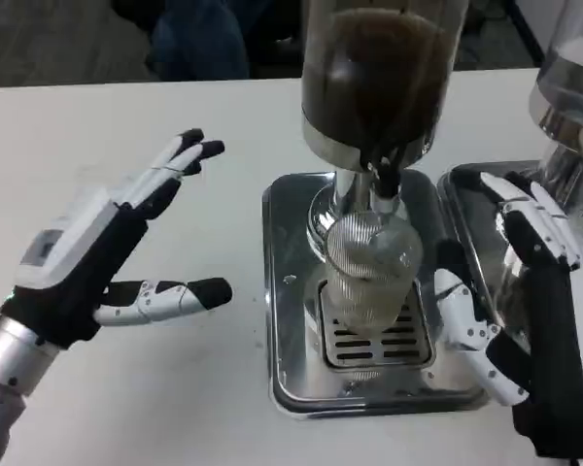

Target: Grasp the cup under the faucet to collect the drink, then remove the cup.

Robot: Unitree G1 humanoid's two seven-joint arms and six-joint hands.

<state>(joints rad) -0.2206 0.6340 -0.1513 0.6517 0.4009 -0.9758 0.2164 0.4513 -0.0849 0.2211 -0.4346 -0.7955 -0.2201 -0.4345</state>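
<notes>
Cup (372,272): clear, ribbed plastic, upright on the slotted drip grate (374,340), directly under the faucet (385,175). Can't tell from the frame whether any liquid is in it. The faucet is a black tap hanging off the front of the dispenser (379,78), a clear tank with dark brown drink inside, on a chrome neck just behind the cup. The grate sits in a chrome drip tray (291,291) that surrounds the cup on all sides. Right hand (525,291): just right of the cup, over the tray's right edge, palm turned toward the cup, fingers spread and released, nothing held. Its lower finger (457,311) is close beside the cup wall; contact looks unlikely but I can't tell for sure. Left hand (117,243): well left of the cup, off the tray, above the white worktop (126,388), fingers extended toward the tray, thumb apart below them, released, grasping nothing. Second dispenser (573,107) with a clear tank and chrome base stands right of the cup, behind the right hand, on its own chrome tray (466,184), touching or just beside the first tray. Past the worktop's far edge behind the dispenser: dark floor and something blue, too blurred to identify.
</notes>
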